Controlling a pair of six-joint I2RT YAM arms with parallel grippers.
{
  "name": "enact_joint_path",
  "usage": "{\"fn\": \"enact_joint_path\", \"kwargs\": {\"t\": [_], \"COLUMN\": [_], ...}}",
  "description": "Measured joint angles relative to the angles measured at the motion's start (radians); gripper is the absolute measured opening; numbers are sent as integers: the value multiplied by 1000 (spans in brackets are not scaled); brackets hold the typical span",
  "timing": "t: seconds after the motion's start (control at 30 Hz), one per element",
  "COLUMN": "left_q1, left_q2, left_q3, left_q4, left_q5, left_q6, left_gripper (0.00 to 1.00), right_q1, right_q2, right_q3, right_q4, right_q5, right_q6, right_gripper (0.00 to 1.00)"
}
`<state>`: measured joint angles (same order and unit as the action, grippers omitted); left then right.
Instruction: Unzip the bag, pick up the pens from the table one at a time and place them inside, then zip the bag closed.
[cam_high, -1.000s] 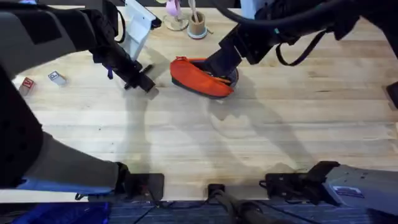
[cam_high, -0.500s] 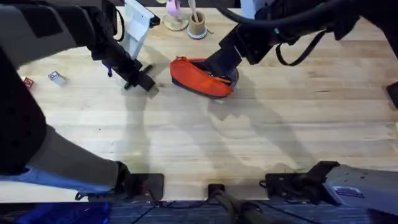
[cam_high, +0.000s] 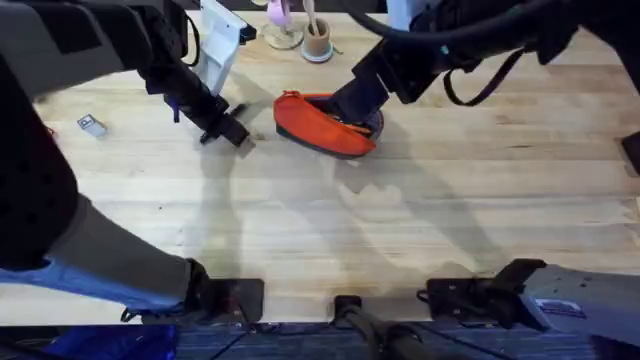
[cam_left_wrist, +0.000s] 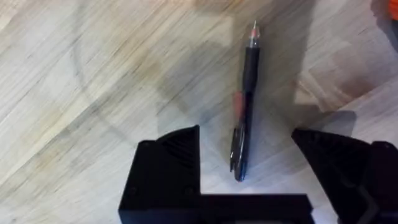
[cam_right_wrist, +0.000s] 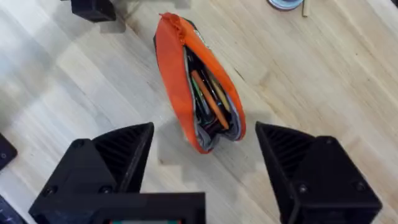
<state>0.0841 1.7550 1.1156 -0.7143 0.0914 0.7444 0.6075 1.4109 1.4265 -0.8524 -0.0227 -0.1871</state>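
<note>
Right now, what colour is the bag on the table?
The bag is bright orange with a dark lining showing through its open top. The right wrist view shows it best.

A robotics lab or test workspace: a pale butcher-block wooden bench (cam_high: 420, 200) with two robot arm bases bolted along its near edge, cables trailing between them, and a small cork-coloured cup holding sticks (cam_high: 317, 42) at the far edge.

overhead looking down, wrist views close
</note>
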Motion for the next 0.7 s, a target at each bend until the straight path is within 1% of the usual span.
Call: {"fn": "enact_joint_path", "kwargs": {"t": [0.17, 0.43, 0.47, 0.5, 0.6, 0.7], "left_q1": [1, 18, 18, 19, 17, 15], "left_q2": [4, 33, 33, 33, 33, 33], "left_q3": [3, 22, 23, 23, 23, 23], "left_q4": [-11, -26, -27, -28, -31, -26], "left_q5": [8, 49, 54, 58, 76, 88], "left_q6": [0, 1, 1, 2, 5, 4], "left_gripper": [941, 937, 910, 863, 682, 542], "right_q1": [0, 0, 0, 0, 0, 0], "right_q2": [0, 0, 0, 0, 0, 0], "right_q3": [0, 0, 0, 0, 0, 0], "right_q4": [0, 0, 0, 0, 0, 0], "right_q5": [0, 0, 0, 0, 0, 0], "right_q6": [0, 0, 0, 0, 0, 0], "right_gripper": [997, 998, 998, 998, 997, 997]}}
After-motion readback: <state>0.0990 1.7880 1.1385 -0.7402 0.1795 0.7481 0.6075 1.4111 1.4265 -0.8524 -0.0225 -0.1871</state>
